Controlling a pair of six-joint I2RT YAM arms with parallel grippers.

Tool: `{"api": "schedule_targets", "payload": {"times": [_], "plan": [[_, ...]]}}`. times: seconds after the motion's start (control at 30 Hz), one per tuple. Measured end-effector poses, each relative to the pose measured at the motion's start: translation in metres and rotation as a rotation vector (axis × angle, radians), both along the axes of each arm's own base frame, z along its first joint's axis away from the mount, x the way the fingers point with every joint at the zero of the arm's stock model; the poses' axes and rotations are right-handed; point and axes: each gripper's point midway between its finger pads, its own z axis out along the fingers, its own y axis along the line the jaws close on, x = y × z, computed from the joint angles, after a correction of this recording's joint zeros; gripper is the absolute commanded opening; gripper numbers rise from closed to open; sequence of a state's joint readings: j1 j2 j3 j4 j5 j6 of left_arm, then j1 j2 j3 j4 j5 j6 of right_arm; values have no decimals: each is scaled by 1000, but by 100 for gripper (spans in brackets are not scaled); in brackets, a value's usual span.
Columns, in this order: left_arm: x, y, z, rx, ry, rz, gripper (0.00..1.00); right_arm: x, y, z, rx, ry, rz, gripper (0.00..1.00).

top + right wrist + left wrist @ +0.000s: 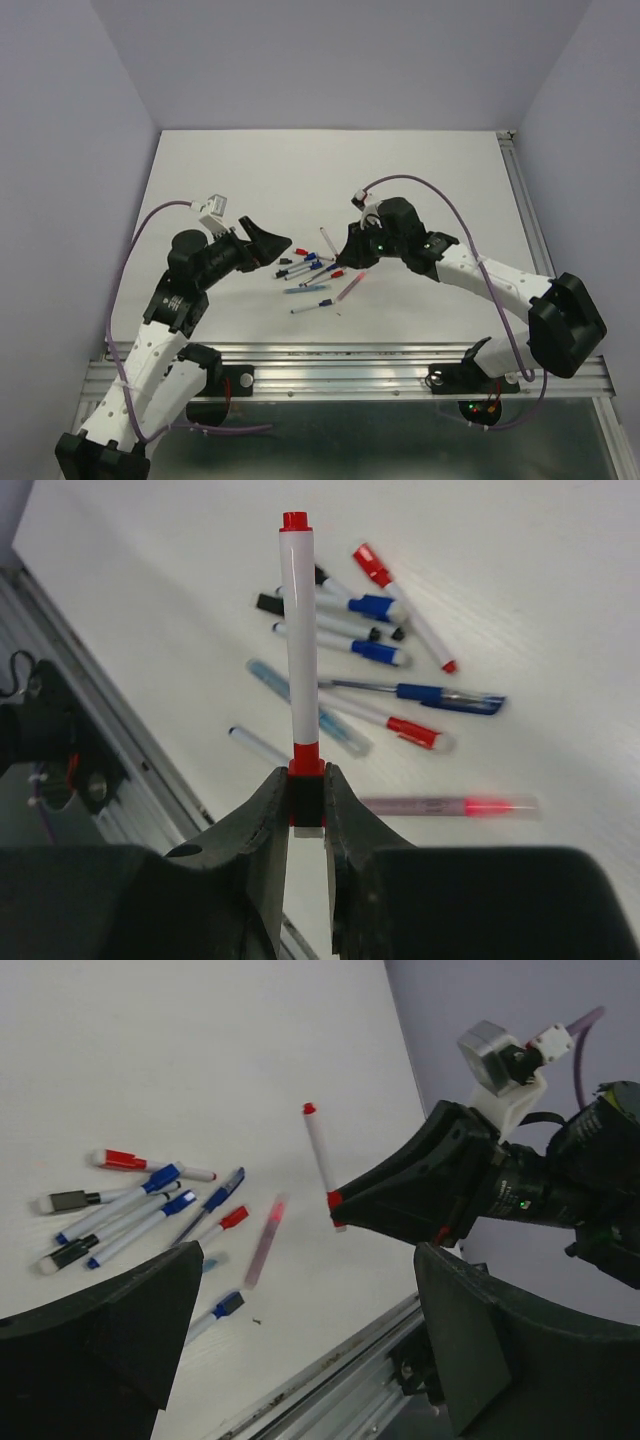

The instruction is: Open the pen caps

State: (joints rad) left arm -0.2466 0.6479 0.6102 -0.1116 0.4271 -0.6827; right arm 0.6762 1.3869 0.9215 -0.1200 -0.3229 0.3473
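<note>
Lavender walls box in a white table [200,180], and the action is near the middle. The right fingers [262,825] are clamped hard on what looks like the red plastic cap [307,762] of a slim white pen barrel [300,640]. In the right wrist view the barrel stands straight up out of the grip, with a small red plug at its far tip. The pen looks lifted clear of the table, in the air between the two arms.

The left fingers [110,1320] are spread as wide as they go and hold nothing. From the left wrist camera the held pen sits ahead of them, roughly centred on the gap, near but apart. Its long axis runs across the line between the two fingers, and the free end points away from the right grip. That is the key relation. The left arm is the only free one and it is close, so I'd judge it needs to go forward, close on the bare barrel, then pull along the pen's length.

Below lies a loose scatter of slim pens [375,607] with blue, red and black caps, apparently all on, and beside them a pinkish translucent pen [450,806], blurred.

The finger pads cover part of the red piece, and a white stub shows beneath it, so calling it the cap is a best reading. From above, the held pen is small but visible.
</note>
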Motion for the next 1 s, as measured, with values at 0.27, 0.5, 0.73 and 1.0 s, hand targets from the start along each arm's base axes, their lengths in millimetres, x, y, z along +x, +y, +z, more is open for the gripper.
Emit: {"api": "schedule_targets", "payload": {"times": [0.27,0.5,0.73,1.0], "plan": [[-20,-72,-5,-72,42,-208,93,-52,38,14,152,102,197,8],[-16,-86,-27,-47,118,-199,72,-55,49,33,244,118,210,8],[-12,-87,-22,-65,105,-172,52,-58,53,39,287,142,215,8],[-9,-86,-21,-70,104,-153,38,-65,56,48,328,155,251,8]]}}
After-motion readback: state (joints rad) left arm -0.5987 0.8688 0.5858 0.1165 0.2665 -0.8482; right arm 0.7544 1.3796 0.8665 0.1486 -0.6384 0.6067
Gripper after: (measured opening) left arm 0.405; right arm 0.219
